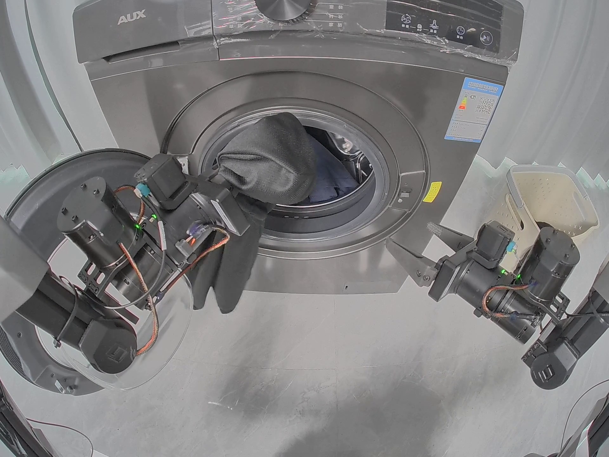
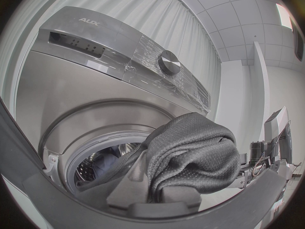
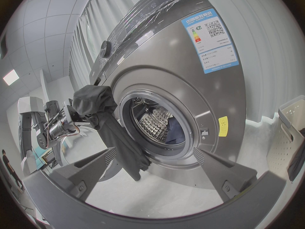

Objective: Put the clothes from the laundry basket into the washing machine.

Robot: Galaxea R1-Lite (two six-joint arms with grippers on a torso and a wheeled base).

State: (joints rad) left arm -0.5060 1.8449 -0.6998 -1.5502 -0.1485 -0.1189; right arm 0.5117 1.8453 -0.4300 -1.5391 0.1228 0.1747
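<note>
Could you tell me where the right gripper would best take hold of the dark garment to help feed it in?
Probably the hanging tail of the dark garment, approached from the robot's right: it dangles free below the drum opening, while the left gripper pinches the bunched upper part. The open right gripper could close across that flat strip.

washing machine point(image 1: 146, 96) | logo point(image 1: 131, 17) on drawer point(image 1: 165, 36) | energy label point(image 1: 473, 110) | yellow sticker point(image 1: 432, 192)
</note>
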